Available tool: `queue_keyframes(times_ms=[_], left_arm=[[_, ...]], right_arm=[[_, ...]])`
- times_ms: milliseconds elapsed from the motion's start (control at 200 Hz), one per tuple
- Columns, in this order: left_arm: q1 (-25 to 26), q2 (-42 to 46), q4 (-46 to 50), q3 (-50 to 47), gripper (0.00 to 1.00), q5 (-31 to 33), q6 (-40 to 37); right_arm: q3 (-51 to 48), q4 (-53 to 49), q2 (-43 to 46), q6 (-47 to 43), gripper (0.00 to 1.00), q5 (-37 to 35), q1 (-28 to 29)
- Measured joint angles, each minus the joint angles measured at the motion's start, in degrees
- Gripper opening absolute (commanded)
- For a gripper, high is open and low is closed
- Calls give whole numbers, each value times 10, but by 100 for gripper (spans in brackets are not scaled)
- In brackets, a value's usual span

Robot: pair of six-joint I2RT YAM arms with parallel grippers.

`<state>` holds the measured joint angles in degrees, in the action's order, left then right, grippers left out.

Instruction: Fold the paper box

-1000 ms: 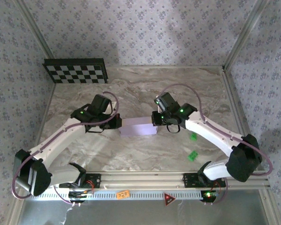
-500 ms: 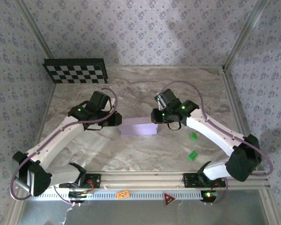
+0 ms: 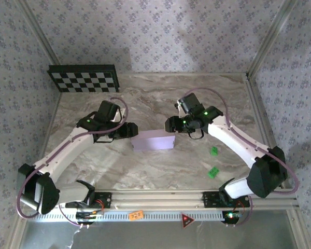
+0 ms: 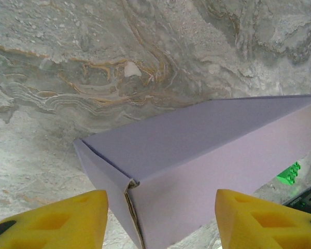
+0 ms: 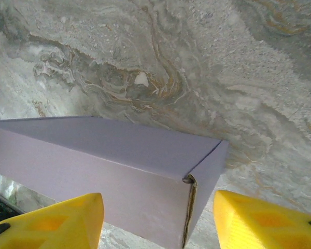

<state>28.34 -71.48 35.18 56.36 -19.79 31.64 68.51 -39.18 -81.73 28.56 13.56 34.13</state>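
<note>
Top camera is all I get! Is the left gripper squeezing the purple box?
Observer: No. In the left wrist view the left gripper is open, its yellow fingers spread either side of one corner of the paper box.
Operator: And the other one?
Observer: The right gripper is open too, at the box's other end.
Operator: Is the box shut tight?
Observer: Not quite. The right wrist view shows a thin dark gap along the corner seam.

Marbled table (image 3: 155,88), floral wallpaper walls (image 3: 145,31)
</note>
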Motion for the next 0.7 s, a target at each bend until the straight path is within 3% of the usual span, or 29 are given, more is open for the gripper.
queue_keyframes(times_ms=[460,700], left_arm=[[-6,-24,-25,-6,54,-16,10],[-18,-99,-6,97,56,22,-24]], right_arm=[[2,21,-20,6,51,22,-5],[64,17,-60,1,49,-7,-17]])
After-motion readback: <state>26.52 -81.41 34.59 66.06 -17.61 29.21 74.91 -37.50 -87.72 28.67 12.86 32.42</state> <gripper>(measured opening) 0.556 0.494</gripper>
